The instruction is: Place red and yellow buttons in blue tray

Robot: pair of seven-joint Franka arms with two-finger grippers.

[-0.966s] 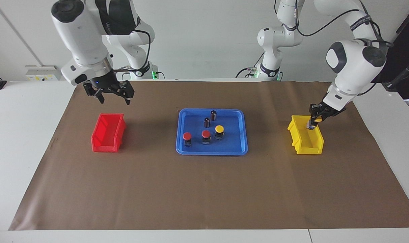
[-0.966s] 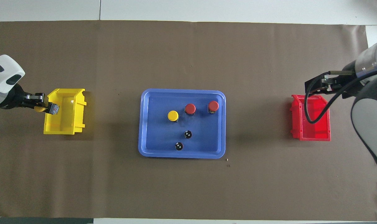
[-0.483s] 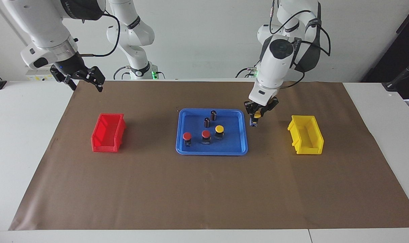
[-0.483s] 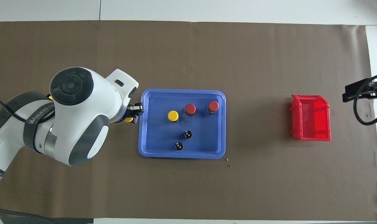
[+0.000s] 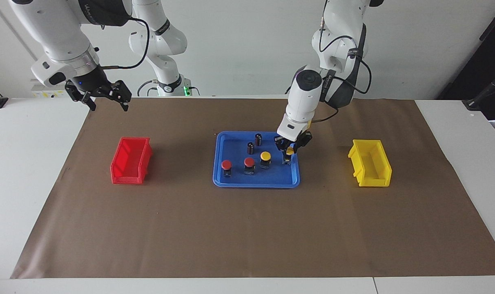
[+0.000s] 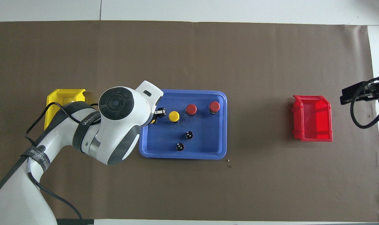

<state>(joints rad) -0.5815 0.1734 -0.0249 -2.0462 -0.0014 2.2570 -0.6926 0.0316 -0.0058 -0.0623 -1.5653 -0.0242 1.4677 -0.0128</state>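
Held item: a small yellow-capped push button on a short dark body (image 5: 287,154), clamped in the left end effector (image 5: 288,152), low over the shallow bright-blue plastic tray (image 5: 227,182), at the tray's end toward the left arm.

Facing view shows this grip; from overhead the left arm's white wrist housing covers nearly all of it, with only a sliver of yellow (image 6: 153,121) at the fingertips.

In the tray: a second yellow domed button (image 5: 265,159), two red domed buttons (image 5: 249,165) (image 5: 226,167) in a row beside it, and two dark capless cylinders (image 5: 258,139) (image 5: 250,148) nearer the robots, all upright.

Small yellow plastic bin (image 5: 370,168) and small red plastic bin (image 5: 131,160) sit on the brown paper covering the table (image 5: 247,228), one toward each arm's end.

Right end effector (image 5: 107,99) waits raised near the table's edge, fingers apart.
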